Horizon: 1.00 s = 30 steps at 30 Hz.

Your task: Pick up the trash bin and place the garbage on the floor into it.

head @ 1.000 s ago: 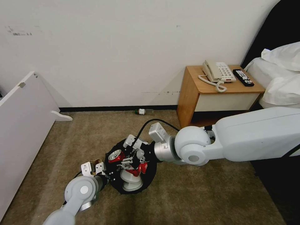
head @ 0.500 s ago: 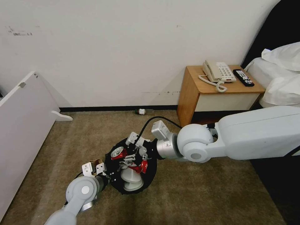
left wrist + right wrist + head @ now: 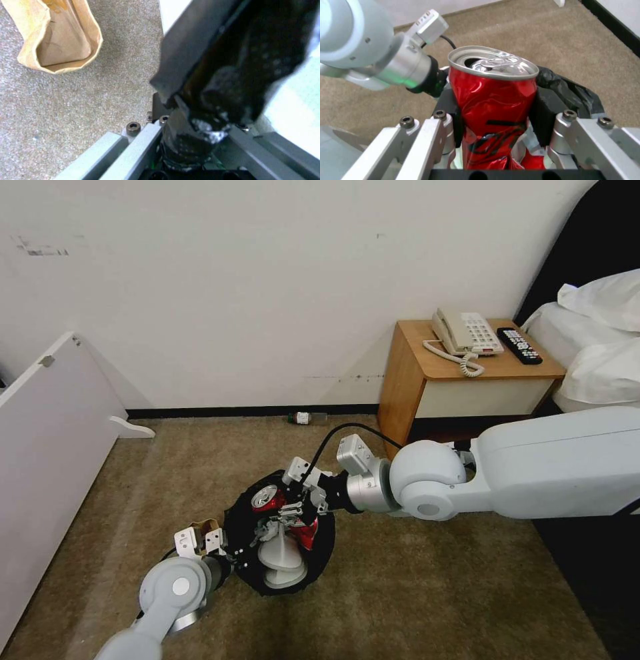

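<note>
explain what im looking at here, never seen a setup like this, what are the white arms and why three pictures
It is a wheeled robot with two white arms in a bedroom. The wide picture comes from a camera on its head, looking down at the carpet floor. The other two come from cameras on its wrists.

The left tool is shut on the rim of the trash bin, a small bin lined with a black bag. The right tool, over the bin's mouth, is shut on a crumpled red can.

On the carpet lie a brown paper bag beside the bin and a bottle by the wall. A nightstand holds a phone and a remote.
</note>
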### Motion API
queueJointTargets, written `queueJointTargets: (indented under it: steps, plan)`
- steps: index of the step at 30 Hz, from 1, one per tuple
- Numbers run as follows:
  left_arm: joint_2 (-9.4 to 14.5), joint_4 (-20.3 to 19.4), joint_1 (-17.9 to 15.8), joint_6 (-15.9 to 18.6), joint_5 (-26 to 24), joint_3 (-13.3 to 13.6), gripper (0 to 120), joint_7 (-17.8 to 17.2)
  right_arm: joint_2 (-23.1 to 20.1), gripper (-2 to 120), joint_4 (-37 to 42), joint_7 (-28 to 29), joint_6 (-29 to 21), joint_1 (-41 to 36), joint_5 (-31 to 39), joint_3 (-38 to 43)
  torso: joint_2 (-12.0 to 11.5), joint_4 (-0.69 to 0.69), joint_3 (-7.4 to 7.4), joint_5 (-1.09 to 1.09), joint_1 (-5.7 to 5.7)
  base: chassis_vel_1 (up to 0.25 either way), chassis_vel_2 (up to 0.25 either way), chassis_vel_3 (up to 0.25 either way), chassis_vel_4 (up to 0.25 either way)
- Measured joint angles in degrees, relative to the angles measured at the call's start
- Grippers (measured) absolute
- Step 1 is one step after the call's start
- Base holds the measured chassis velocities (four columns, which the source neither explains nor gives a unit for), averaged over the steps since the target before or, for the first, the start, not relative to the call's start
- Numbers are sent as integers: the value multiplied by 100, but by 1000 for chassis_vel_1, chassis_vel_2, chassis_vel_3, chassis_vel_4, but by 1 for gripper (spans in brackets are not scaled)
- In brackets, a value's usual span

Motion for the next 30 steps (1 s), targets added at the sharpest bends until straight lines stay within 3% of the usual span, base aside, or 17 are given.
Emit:
queueJointTargets:
  steps: [23, 30]
  plan:
    - [-39, -49, -3, 17, -37, 3, 0, 93, -189, 38, -347, -27, 77, -342, -275, 12, 0, 0, -1, 0, 0, 0, 0, 0, 0]
    - [-75, -22, -26, 18, -71, -21, 0, 51, -160, 60, -307, -27, 84, -349, -281, -9, 1, -1, 0, 0, 0, 0, 0, 0, 0]
